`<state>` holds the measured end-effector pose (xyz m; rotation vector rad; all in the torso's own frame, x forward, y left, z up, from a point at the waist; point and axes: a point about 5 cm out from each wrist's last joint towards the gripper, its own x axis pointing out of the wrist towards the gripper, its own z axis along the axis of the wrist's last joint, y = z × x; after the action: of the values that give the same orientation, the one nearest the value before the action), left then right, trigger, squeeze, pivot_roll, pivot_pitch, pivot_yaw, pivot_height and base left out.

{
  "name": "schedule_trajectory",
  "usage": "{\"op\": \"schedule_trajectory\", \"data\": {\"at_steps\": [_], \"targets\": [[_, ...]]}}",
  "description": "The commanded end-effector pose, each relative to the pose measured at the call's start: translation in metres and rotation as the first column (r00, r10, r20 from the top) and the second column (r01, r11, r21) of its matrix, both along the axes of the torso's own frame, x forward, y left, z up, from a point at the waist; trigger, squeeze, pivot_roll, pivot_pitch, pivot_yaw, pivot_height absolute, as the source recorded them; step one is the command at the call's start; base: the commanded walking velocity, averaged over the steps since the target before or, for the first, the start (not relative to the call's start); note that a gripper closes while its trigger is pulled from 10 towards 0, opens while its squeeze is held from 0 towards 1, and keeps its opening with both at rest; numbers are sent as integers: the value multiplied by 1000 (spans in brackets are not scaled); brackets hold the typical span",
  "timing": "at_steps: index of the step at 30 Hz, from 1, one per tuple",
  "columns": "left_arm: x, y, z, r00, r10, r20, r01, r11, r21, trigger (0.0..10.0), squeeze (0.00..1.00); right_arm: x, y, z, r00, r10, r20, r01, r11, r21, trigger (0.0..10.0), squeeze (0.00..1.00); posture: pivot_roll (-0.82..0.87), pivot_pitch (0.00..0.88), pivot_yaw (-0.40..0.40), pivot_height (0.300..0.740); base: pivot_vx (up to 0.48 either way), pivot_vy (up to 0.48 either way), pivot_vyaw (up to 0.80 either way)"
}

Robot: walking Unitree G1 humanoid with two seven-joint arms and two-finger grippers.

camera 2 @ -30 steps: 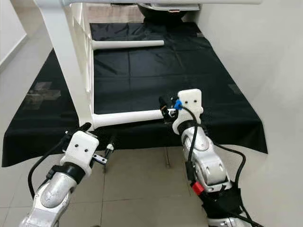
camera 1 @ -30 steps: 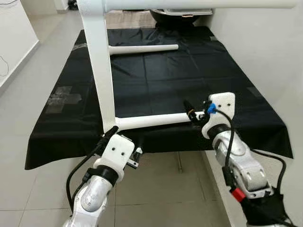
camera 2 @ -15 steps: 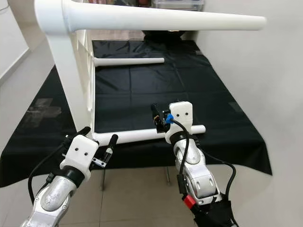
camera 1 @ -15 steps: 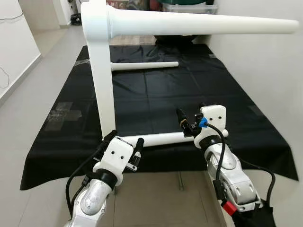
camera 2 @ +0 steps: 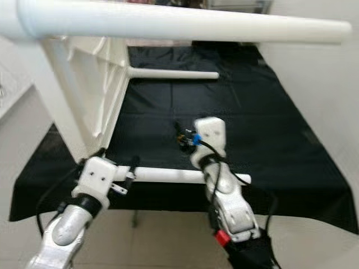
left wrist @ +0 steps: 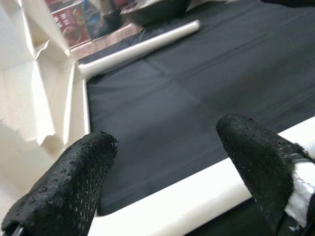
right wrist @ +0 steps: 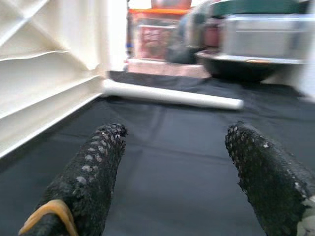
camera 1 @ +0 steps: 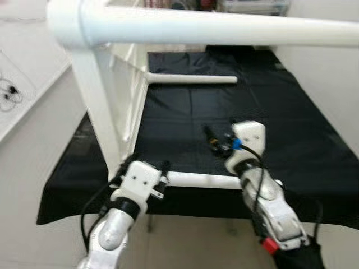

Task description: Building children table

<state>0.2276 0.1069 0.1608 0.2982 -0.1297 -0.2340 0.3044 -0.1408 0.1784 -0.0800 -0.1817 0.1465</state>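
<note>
Left gripper (left wrist: 162, 167) — fingers spread wide, holding nothing, set just over the near white cylindrical table leg (camera 1: 205, 180) close to where it meets the white plastic table top (camera 2: 92, 84). Right gripper (right wrist: 172, 172) — wide open, empty, above the black cloth (camera 1: 269, 117), beyond that leg. Table top stands on edge at left; upper white leg (camera 2: 185, 23) juts rightward; far white leg (camera 1: 193, 79) likewise.
</note>
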Motion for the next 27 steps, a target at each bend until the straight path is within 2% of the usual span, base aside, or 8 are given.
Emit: {"op": "schedule_trajectory", "data": {"at_steps": [1,9,12,15,16,19,24,27], "targets": [[2,0,-1,1000,1,-7,-1,1000,5,10000,0,0,-3,-2,999,-41,-1,41,997,-60,10000,0,113,64,-34,740,0,0,0],[4,0,1,1000,1,1,-1,1000,3,10000,0,-2,-29,16,941,-252,225,320,878,-357,10000,0,110,69,-28,740,0,0,0],[4,2,2,1000,21,8,-21,1000,2,10000,0,-16,-26,28,842,-282,461,505,713,-486,10000,267,102,75,-22,740,0,0,0],[4,4,1,1000,29,5,-29,1000,1,10000,0,-21,-21,32,814,-253,523,533,683,-499,10000,212,102,75,-22,740,0,0,0],[4,5,-1,999,34,2,-34,999,2,10000,0,-25,-17,37,791,-215,572,547,667,-506,10000,0,98,78,-17,740,0,0,0],[4,5,-1,999,38,1,-38,999,3,10000,0,-28,-14,43,776,-179,605,553,654,-516,10000,0,101,78,-17,740,0,0,0],[9,9,1,998,58,15,-58,998,6,10000,0,-24,-12,61,652,-168,740,721,441,-535,10000,0,102,76,-14,740,0,0,0],[10,9,2,998,65,20,-65,998,5,10000,0,-21,-14,63,614,-187,767,761,401,-510,10000,0,99,74,-16,740,0,0,0]]}}
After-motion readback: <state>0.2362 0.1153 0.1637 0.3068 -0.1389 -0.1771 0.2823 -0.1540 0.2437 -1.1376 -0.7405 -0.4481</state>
